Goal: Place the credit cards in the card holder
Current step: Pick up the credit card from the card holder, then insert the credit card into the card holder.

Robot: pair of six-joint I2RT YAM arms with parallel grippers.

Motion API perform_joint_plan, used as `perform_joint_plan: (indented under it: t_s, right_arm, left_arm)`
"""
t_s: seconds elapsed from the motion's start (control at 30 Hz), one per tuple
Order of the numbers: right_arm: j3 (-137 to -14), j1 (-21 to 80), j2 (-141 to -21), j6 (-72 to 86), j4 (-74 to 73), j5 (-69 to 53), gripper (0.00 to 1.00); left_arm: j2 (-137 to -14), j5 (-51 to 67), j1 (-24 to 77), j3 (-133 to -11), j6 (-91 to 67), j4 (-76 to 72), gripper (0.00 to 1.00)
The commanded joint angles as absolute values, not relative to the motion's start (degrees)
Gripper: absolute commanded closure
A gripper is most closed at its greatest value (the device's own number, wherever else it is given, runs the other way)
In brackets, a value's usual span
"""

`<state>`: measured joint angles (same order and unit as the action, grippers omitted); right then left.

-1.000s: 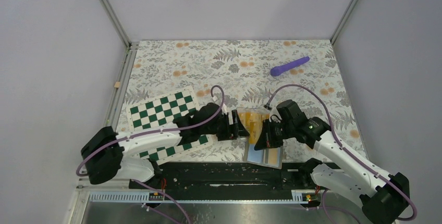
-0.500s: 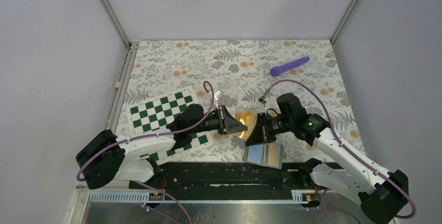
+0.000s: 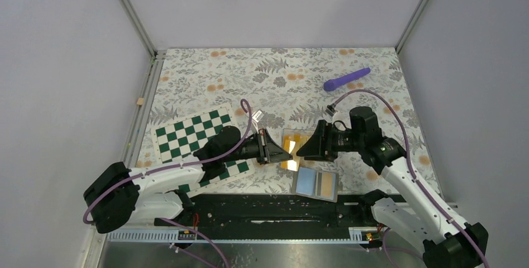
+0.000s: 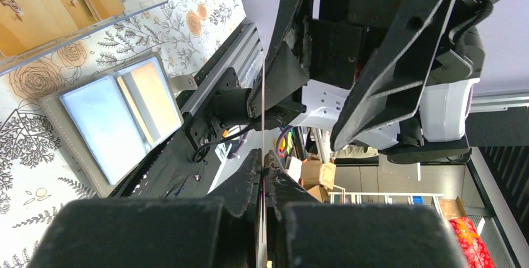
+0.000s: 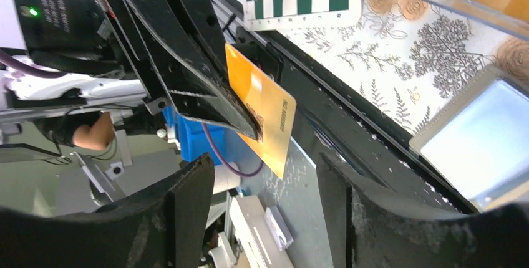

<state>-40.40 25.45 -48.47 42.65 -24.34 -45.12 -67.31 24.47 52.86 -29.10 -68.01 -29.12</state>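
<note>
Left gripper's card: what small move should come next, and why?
Probably the right gripper should ease forward and close on the free edge of the card: it is open and faces the card, which the left gripper pinches above the table.

Enclosure: plain pale grey walls (image 3: 274,0) on three sides, joined by aluminium corner posts (image 3: 129,11); tabletop (image 3: 237,71) covered in a fern-and-orange-flower print; black rail (image 3: 281,209) along the near edge; lighting even and diffuse; cardboard boxes (image 4: 315,173) and shelving (image 4: 380,197) visible beyond the table.
</note>
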Motion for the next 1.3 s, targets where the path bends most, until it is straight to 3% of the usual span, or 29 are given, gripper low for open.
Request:
perform_joint_plan:
  t_s: [0.0, 0.27, 0.43, 0.5, 0.53, 0.67, 0.73, 0.87, 1.0, 1.27]
  right_arm:
    - [-38.05, 23.47, -48.81, 47.77, -14.0, -53.17, 0.35]
    - [-31.21, 23.47, -49.0, 61.32, 7.09, -57.28, 0.52]
    - [-29.87, 23.47, -48.36, 63.63, 10.37, -56.87, 0.8]
    - [-29.87, 23.46, -48.3, 63.41, 10.49, -56.65, 1.0]
    - [-29.85, 23.47, -48.26, 63.07, 10.12, -56.56, 1.0]
    - [-32.14, 23.47, -46.93, 52.88, -5.5, -51.63, 1.0]
    - [-33.37, 23.47, -45.64, 47.08, -18.62, -46.35, 1.0]
    - [-33.38, 23.38, -42.31, 41.75, -35.07, -32.59, 1.0]
    - [-31.45, 23.2, -38.95, 42.35, -42.35, -24.0, 1.0]
    - [-24.09, 23.14, -39.65, 43.03, -44.11, -17.08, 1.0]
  left_arm:
    - [-66.09, 26.35, 53.05, -30.62, -67.06, -31.66, 1.0]
    - [-66.47, 26.08, 53.01, -29.16, -70.49, -38.73, 1.0]
    - [-67.82, 26.25, 53.0, -28.65, -72.06, -42.23, 1.0]
    - [-68.21, 26.45, 53.08, -28.61, -72.14, -42.45, 1.0]
    - [-68.35, 26.53, 53.05, -28.53, -72.22, -42.51, 0.97]
    - [-67.61, 23.49, 53.05, -26.83, -71.69, -38.19, 0.53]
    - [-67.68, 21.3, 53.05, -26.67, -70.2, -31.8, 0.45]
    - [-72.02, 15.51, 55.07, -29.76, -67.37, -17.17, 0.41]
    - [-81.55, 15.14, 56.36, -36.16, -63.58, -9.0, 0.4]
    - [-94.67, 17.04, 57.3, -39.19, -66.92, -15.61, 0.47]
